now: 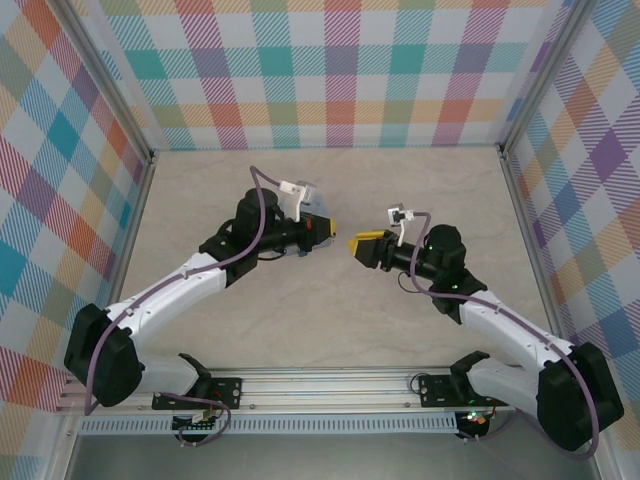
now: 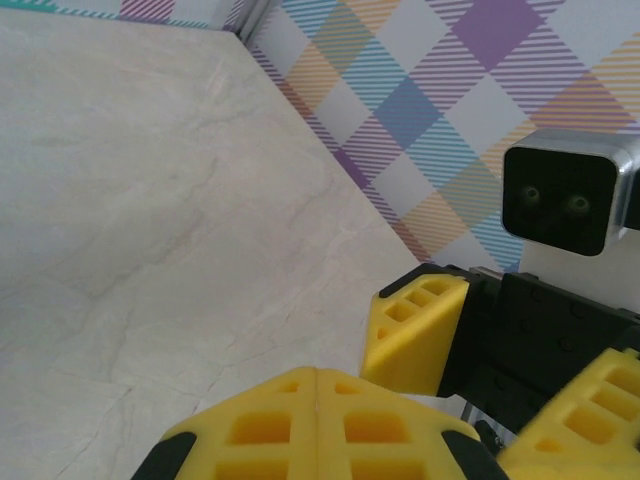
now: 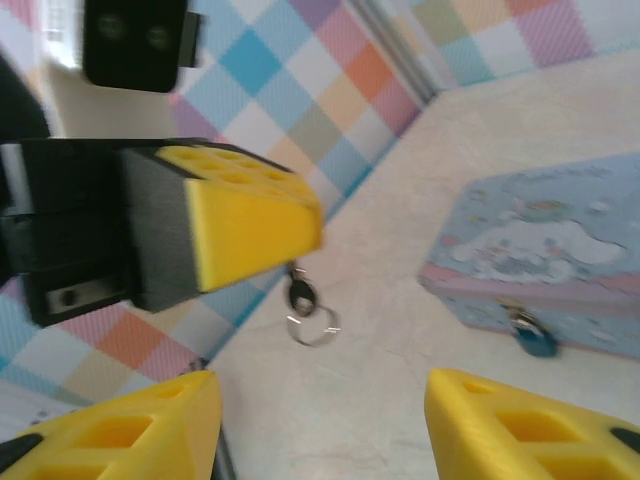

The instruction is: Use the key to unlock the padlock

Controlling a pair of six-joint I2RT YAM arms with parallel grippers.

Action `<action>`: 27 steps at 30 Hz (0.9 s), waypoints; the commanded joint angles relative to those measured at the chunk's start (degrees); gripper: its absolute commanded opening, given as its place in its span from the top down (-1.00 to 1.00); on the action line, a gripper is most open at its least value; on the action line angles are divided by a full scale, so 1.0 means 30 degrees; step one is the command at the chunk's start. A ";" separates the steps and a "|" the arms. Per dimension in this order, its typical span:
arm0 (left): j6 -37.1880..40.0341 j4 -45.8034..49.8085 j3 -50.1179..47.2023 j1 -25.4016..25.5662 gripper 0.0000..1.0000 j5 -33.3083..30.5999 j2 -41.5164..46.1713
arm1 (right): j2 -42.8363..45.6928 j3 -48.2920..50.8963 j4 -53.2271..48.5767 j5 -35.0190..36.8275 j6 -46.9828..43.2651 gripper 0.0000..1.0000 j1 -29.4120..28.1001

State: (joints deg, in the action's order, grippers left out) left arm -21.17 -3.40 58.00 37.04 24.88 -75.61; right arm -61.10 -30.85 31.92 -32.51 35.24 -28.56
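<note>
Key [image 3: 300, 294] hangs under left gripper [image 2: 318, 388], jaws together pinching it, long axis vertical, ring end lowest. Right gripper [image 3: 320, 392] jaws wide apart; padlock [image 3: 533, 340] on tin [image 3: 560, 250] front, ahead-right.

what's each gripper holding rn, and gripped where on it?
Left gripper is shut on the key, pinching its upper end; the lower end and its ring dangle below the fingertips. Right gripper is open and holds nothing.

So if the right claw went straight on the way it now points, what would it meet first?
Most likely the key hanging from the shut left claw, or that claw's tip itself; both sit just ahead of the open right claw. Depth is hard to judge.
</note>
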 commanded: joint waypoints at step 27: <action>-0.0364 -0.1419 0.0470 0.0106 1.00 0.1267 0.0885 | -0.4073 -0.2212 0.5355 -0.3174 0.1601 0.55 -0.0740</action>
State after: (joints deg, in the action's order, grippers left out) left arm -21.69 -6.20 58.35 37.06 28.08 -74.41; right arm -73.03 -35.77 45.39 -40.60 40.14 -30.41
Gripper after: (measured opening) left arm 0.051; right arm 0.250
